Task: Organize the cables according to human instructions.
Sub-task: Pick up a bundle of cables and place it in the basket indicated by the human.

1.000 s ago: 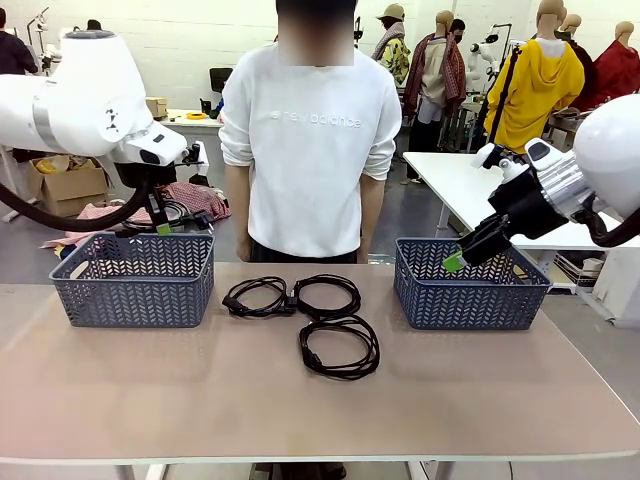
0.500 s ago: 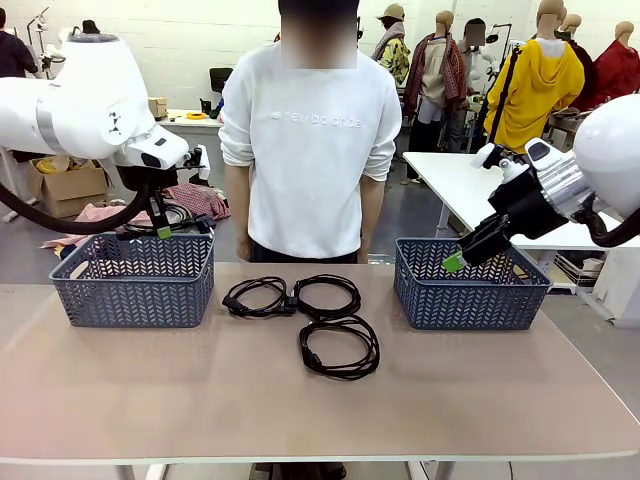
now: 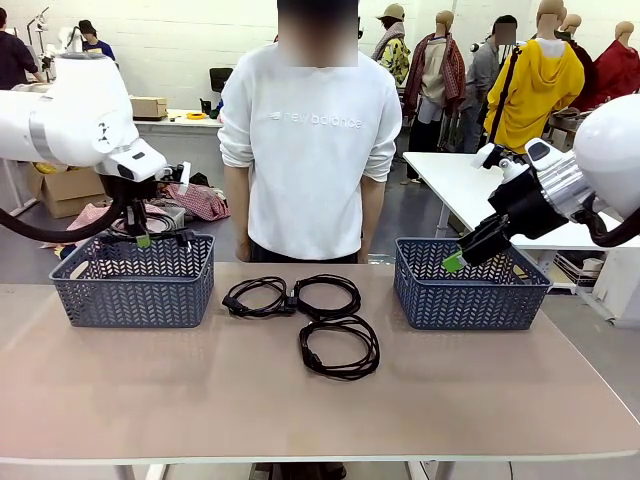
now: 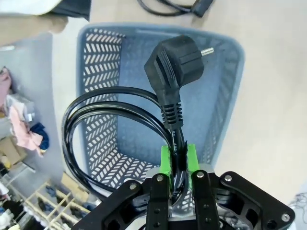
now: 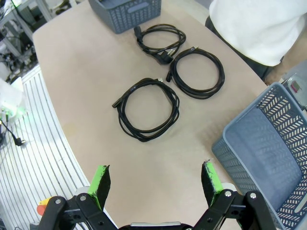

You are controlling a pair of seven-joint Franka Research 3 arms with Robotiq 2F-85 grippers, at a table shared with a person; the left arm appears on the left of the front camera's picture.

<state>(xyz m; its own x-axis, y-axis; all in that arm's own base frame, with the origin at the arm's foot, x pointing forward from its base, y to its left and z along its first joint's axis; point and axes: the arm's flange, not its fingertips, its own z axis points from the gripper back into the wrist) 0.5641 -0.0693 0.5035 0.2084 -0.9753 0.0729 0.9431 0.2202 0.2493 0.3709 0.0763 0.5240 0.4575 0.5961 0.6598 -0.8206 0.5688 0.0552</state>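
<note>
Over the left basket, the left jaws clench a coiled cable just below its plug, above the open top. Three cables lie mid-bench between the baskets, bare surface around them. The right jaws gape empty above the bench beside the right basket.

Black cables, blue-grey (herringbone) baskets.
</note>
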